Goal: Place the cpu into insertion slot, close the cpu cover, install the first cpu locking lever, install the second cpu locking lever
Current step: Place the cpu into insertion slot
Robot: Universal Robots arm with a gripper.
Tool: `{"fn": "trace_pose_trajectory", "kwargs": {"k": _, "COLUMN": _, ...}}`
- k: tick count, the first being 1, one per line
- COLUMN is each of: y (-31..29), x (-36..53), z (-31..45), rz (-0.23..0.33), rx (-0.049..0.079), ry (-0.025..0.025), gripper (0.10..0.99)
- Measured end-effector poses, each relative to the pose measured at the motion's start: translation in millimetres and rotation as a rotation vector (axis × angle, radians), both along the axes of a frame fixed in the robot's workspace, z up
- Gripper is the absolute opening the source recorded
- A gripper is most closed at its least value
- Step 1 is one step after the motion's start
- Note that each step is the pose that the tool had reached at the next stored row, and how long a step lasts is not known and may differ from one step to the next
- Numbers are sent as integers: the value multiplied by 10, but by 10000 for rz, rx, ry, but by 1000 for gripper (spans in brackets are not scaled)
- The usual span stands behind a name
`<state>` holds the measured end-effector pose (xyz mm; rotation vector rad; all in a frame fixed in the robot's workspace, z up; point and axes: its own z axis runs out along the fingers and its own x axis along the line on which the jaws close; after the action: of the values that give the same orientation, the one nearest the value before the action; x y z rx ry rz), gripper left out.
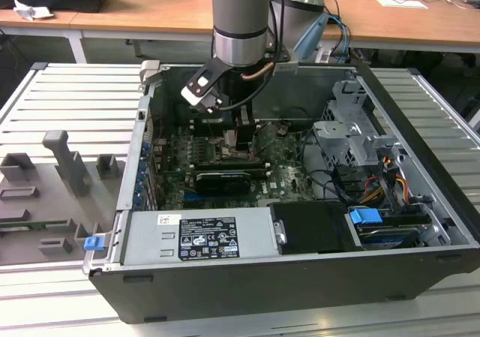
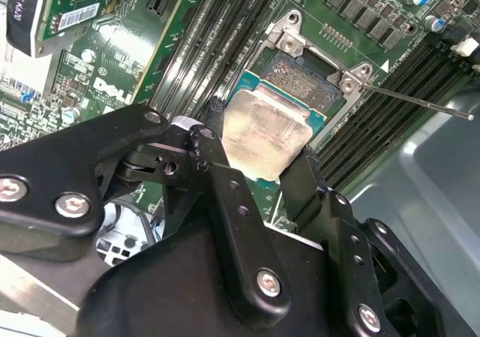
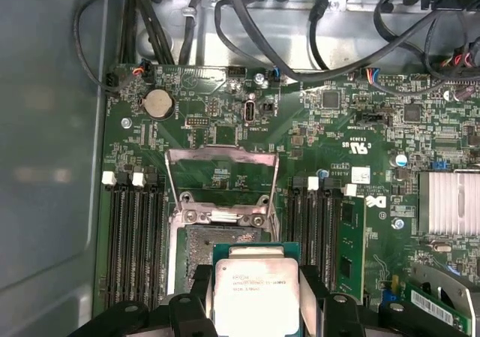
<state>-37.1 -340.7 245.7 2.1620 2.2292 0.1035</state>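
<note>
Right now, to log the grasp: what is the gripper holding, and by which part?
The gripper clamps the chip by two opposite edges.

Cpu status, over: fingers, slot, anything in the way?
Fingers shut on cpu, above insertion slot, not seated. Open cpu cover stands clear; nothing seen blocking.

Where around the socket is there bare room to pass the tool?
Free: the open insertion slot beneath the cpu, and the bare grey case panel beyond the memory slots. Crowded: cables past the raised cpu cover.
</note>
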Motion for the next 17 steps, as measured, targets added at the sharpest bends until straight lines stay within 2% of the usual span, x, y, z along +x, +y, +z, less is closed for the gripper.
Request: {"fn": "trace_pose_trajectory", "kwargs": {"k": 17, "y": 47, "x": -13, "z": -76, "rz": -15, "rx": -2, "ry": 1, "gripper": 545}}
